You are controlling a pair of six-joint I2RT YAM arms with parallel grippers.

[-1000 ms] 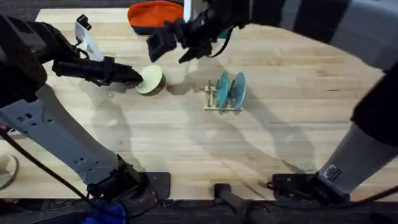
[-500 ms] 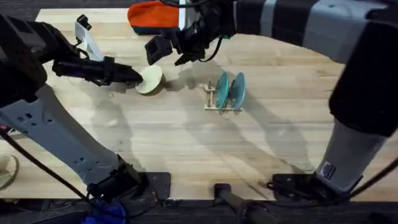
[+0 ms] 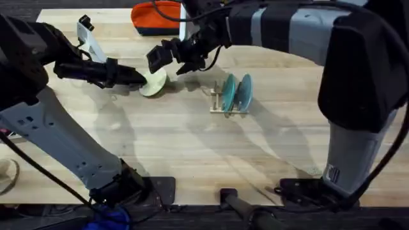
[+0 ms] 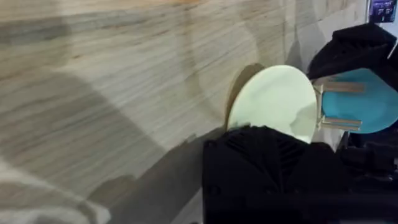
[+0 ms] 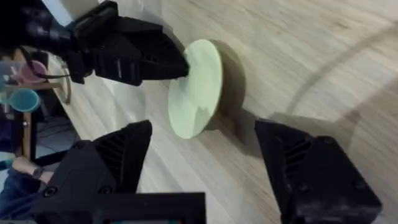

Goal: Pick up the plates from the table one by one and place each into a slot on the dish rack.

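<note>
Holding the cream-green plate [image 3: 154, 82] by its left rim, the left gripper [image 3: 142, 79] is clamped on it at the upper left of the surface [image 3: 192, 147]. Plate is tilted up on edge, lower rim apparently touching the wood, face turned toward the right arm.

Right wrist view shows it clearly: left gripper's black fingers [image 5: 163, 61] pinch the plate [image 5: 196, 87] at its upper rim, plate nearly upright, casting a shadow on the planks.

Right gripper [image 3: 167, 56] reaches across the middle and hovers just beside and above the plate, fingers spread wide apart, not touching it. From its own camera the two fingers [image 5: 118, 155] straddle the view with the plate between and beyond them.

Dish rack [image 3: 228, 102] stands near the middle of the surface, well right of the held plate. Two blue-teal plates [image 3: 237, 92] sit upright in its slots, side by side. Left wrist view shows the cream-green plate [image 4: 273, 102] with the rack's pegs [image 4: 339, 106] and a teal plate [image 4: 367, 99] behind it.

Orange-and-blue pouch [image 3: 158, 16] at the far edge.
</note>
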